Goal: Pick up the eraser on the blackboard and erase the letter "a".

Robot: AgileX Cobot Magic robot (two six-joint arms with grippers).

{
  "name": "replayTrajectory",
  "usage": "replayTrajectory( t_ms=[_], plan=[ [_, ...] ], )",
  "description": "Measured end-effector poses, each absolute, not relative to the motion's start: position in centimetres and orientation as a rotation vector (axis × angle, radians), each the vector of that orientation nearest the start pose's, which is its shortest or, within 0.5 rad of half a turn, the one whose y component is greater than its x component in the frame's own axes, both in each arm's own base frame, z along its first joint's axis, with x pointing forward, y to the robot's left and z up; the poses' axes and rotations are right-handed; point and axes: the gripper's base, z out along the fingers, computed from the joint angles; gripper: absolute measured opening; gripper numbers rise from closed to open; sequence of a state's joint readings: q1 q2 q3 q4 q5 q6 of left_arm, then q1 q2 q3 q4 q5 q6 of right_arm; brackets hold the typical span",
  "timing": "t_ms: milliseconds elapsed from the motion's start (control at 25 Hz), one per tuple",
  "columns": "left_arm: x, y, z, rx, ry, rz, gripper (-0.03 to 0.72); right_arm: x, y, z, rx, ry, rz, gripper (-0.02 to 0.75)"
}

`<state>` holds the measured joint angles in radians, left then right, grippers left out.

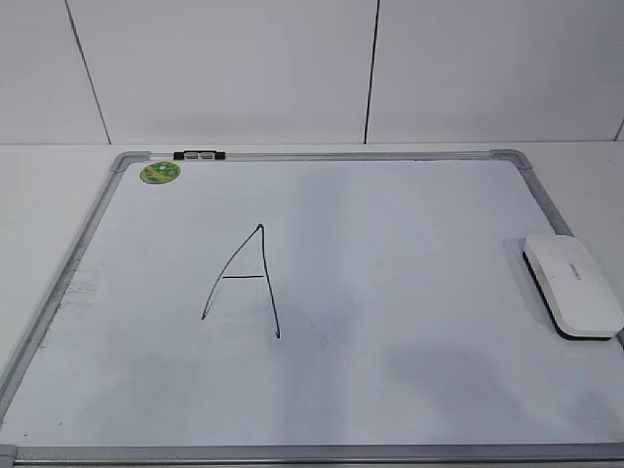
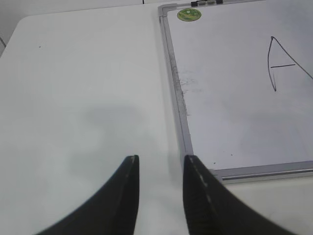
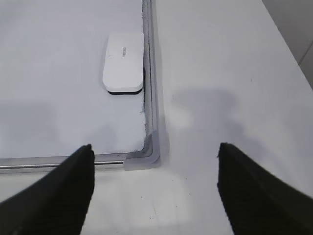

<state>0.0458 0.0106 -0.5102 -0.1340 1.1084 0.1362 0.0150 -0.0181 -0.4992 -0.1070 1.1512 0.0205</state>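
The blackboard (image 1: 390, 253) is a white dry-erase board with a silver-grey frame, lying flat on the table. The white eraser (image 1: 573, 285) rests on it at its right edge, untouched. In the right wrist view the eraser (image 3: 123, 61) lies ahead of my right gripper (image 3: 155, 147), which is wide open and empty above the board's near right corner. My left gripper (image 2: 161, 159) is open and empty over the table beside the board's left frame (image 2: 177, 93). No lowercase "a" shows on the board. Neither gripper shows in the exterior view.
A tall capital "A" (image 1: 249, 278) is drawn left of the board's middle. A round green magnet (image 1: 160, 173) sits in the far left corner, next to a black-and-silver clip (image 1: 199, 155) on the far edge. A white wall stands behind the table.
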Motion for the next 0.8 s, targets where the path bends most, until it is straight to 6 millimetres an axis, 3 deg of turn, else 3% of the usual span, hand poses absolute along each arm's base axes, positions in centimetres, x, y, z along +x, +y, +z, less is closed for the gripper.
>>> replayTrajectory(
  t_ms=[800],
  plan=[
    [-0.64, -1.12, 27.69, 0.104, 2.083, -0.051, 0.235, -1.17, -0.91, 27.01, 0.018, 2.114, -0.108, 0.594]
  ],
)
